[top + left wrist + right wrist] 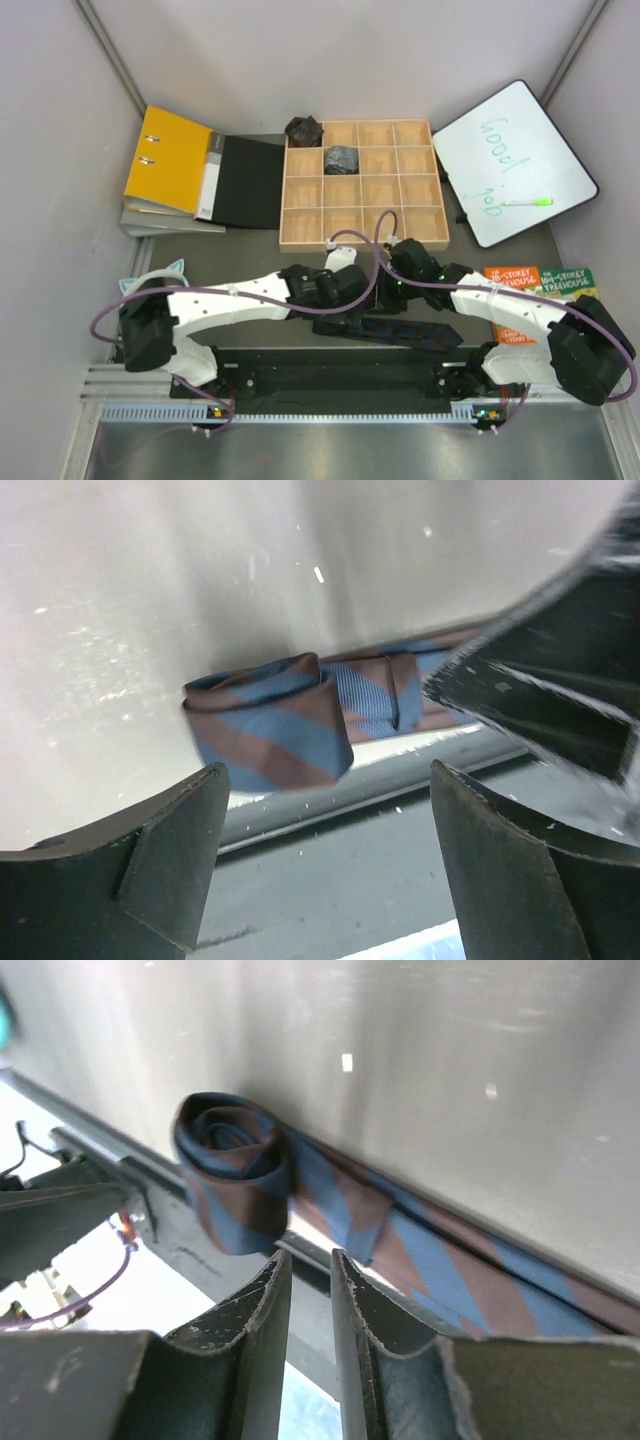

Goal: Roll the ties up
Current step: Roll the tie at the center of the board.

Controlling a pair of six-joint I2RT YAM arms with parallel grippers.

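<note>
A blue-and-brown striped tie point(410, 333) lies along the table's near edge, partly rolled. Its coiled end point(270, 725) sits just beyond my left gripper point(328, 780), which is open, empty and apart from it. The right wrist view shows the same coil point(230, 1165) standing on edge, with the flat tail point(450, 1260) running to the right. My right gripper point(310, 1260) is just short of the coil, its fingers nearly together with nothing between them. Two rolled ties sit at the tray: a brownish one point(304, 129) at its far left corner and a greyish one point(341, 158) in a compartment.
A wooden compartment tray point(365, 240) stands behind the grippers. A yellow binder point(170, 160) and a black folder point(250, 180) lie at the back left. A whiteboard point(515, 160) with a green marker point(527, 201) is at the back right, and books point(540, 285) lie on the right.
</note>
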